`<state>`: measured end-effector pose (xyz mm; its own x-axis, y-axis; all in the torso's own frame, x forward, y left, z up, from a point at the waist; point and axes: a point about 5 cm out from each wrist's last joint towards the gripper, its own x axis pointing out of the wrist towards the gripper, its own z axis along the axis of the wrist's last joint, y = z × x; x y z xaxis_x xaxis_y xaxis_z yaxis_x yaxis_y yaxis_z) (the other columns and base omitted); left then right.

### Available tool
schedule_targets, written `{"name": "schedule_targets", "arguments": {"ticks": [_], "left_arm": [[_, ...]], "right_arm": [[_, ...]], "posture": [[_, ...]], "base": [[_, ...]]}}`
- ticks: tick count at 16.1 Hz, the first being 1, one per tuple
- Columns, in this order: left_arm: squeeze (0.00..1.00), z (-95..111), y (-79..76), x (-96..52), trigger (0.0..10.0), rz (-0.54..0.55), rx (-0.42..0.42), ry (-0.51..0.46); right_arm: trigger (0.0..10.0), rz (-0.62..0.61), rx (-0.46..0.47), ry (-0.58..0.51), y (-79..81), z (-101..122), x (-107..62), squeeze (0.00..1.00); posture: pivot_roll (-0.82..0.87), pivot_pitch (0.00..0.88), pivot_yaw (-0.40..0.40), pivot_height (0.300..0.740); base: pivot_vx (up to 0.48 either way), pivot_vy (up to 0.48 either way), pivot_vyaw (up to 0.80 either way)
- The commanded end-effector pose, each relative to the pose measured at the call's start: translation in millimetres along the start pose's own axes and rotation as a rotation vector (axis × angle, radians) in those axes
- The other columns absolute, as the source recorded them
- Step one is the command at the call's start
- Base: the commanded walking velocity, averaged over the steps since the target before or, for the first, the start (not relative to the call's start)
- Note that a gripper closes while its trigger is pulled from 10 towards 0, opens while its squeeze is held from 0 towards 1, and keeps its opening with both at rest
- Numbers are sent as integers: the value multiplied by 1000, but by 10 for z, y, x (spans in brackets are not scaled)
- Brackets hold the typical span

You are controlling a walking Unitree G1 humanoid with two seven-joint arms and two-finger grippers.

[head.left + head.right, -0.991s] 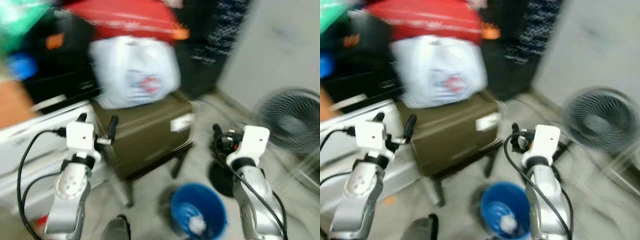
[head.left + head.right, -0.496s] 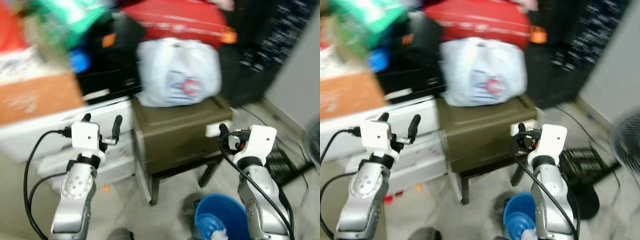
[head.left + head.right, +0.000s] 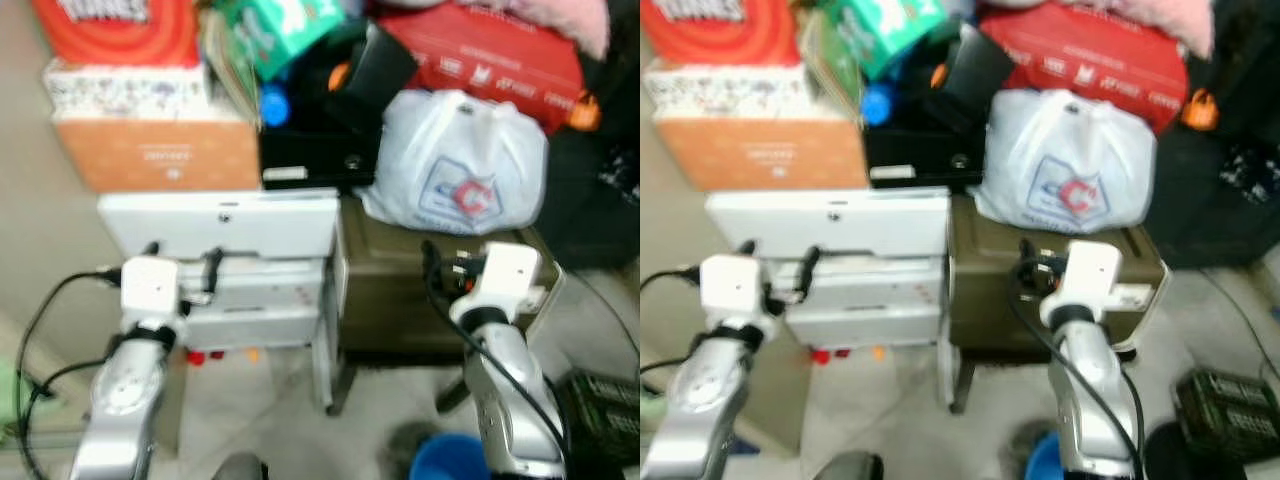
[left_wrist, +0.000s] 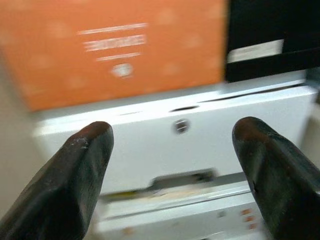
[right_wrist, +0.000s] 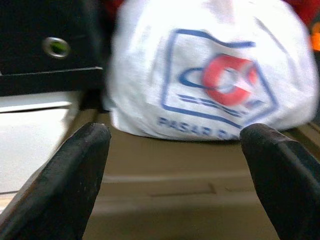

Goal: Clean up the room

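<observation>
The white plastic bag [image 3: 455, 165] looked thin, crinkled and slightly glossy; the orange box [image 3: 160, 153] was matt cardboard; the olive-brown cabinet [image 3: 1045, 290] was smooth and dull.

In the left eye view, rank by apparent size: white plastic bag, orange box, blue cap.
1. white plastic bag: clearly biggest.
2. orange box: next.
3. blue cap: clearly smallest.

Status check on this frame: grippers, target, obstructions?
Left gripper open, facing the white unit. Right gripper open, facing the white plastic bag on the olive box. Nothing held. Clutter stacked ahead; blue bucket at the feet.
</observation>
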<state>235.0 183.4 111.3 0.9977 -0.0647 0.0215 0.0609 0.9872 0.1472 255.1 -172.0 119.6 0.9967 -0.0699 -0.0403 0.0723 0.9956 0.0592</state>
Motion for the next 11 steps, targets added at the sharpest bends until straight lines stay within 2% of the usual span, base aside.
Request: {"name": "schedule_targets", "arguments": {"ticks": [1,5,7,8,11], "left_arm": [[0,14,-10,-73,10000,-6,5,-2],[0,-34,51,-205,10000,8,19,29],[0,-30,47,-209,10000,4,20,31],[0,-17,43,-193,10000,2,21,28],[0,13,60,-162,10000,-2,25,15]], "right_arm": [[10000,-25,-19,13,-109,-23,-57,0],[10000,-23,-49,60,-273,-103,-214,0],[10000,-18,-63,60,-278,-99,-212,0],[10000,-3,-88,46,-247,-77,-193,0],[10000,2,-79,45,-225,-74,-189,0]], "posture": [[-13,14,-62,740],[-9,24,-66,740],[-10,26,-66,740],[-12,29,-62,740],[-14,31,-60,740]], "base": [[0,0,800],[0,0,713],[0,0,431],[0,0,800],[0,0,800]]}}
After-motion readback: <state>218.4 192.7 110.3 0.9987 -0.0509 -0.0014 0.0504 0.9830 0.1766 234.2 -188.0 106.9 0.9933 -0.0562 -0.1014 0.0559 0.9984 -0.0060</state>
